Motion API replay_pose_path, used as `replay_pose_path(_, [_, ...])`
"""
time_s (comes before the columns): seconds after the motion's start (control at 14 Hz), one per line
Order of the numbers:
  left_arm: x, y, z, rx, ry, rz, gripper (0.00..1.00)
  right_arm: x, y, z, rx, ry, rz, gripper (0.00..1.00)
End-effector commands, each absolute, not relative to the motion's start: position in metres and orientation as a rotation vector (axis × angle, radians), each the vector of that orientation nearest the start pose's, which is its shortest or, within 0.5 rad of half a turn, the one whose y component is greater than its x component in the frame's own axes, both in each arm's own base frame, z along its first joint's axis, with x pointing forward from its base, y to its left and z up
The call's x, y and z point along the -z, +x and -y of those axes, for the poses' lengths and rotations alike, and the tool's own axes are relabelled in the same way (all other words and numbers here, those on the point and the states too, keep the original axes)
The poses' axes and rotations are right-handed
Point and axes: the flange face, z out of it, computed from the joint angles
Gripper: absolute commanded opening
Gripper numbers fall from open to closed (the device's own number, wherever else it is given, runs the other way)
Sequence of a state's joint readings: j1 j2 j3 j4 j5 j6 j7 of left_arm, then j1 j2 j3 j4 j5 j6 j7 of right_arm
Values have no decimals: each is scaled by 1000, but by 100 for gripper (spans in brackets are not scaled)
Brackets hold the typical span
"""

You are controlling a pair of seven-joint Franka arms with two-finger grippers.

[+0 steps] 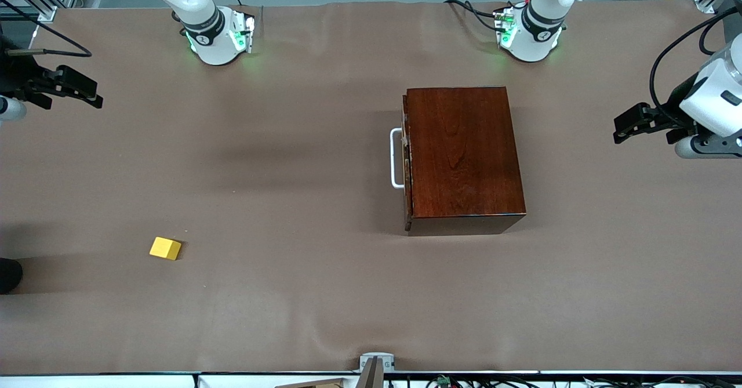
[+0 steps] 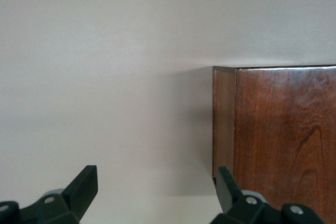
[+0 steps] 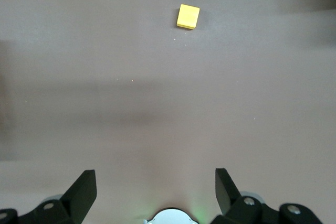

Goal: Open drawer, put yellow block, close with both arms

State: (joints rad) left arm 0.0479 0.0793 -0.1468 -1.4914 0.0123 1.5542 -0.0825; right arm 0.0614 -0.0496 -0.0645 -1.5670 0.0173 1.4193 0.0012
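The reddish-brown wooden box (image 1: 466,153) stands on the table with its drawer (image 1: 407,162) shut. The drawer's white handle (image 1: 396,159) faces the right arm's end. The yellow block (image 1: 165,248) lies on the cloth toward the right arm's end, nearer the front camera than the box. My left gripper (image 1: 643,128) is open and empty over the table at the left arm's end; its wrist view shows the gripper (image 2: 156,177) and a box corner (image 2: 283,129). My right gripper (image 1: 64,92) is open and empty over the table's right-arm end; its wrist view shows the gripper (image 3: 155,178) and the block (image 3: 188,16).
A brown cloth (image 1: 290,162) covers the table. A small grey camera mount (image 1: 377,365) sits at the table's near edge. A dark rounded object (image 1: 8,275) shows at the right arm's end, beside the block's row.
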Motion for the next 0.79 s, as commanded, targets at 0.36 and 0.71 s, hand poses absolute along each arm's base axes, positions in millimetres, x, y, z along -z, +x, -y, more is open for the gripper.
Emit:
replay_pose_path(0.36, [-624,572,51,6,-3140,-18,100,-645,521,3,-154,-3127,-20,100])
replay_pose_path(0.71, [-618,572,66,-15,-3140,-55,100,-645,522,3,-151,-3127,-20,100])
